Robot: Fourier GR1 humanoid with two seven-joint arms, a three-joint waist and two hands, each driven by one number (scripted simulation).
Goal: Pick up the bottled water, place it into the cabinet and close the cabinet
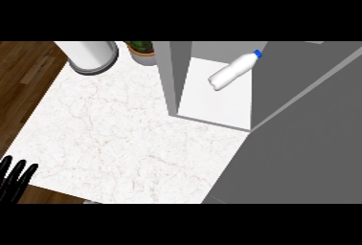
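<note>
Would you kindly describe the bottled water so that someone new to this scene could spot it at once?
Start at the grey cabinet standing open at the far right of the marble counter. On its white shelf lies the bottled water, tipped on its side. It is the only white bottle with a blue cap, unlike the potted plant and white canister to the left.

Bottled water [232, 72]: white, blue cap. Cabinet [173, 72] grey, white shelf inside. Counter [134, 139] white marble with faint pinkish veins. Floor [25, 62] dark brown wood. Paper towel roll [88, 55] white (grey base). My left hand [14, 179] black. Plant [141, 47] green, beige pot.
</note>
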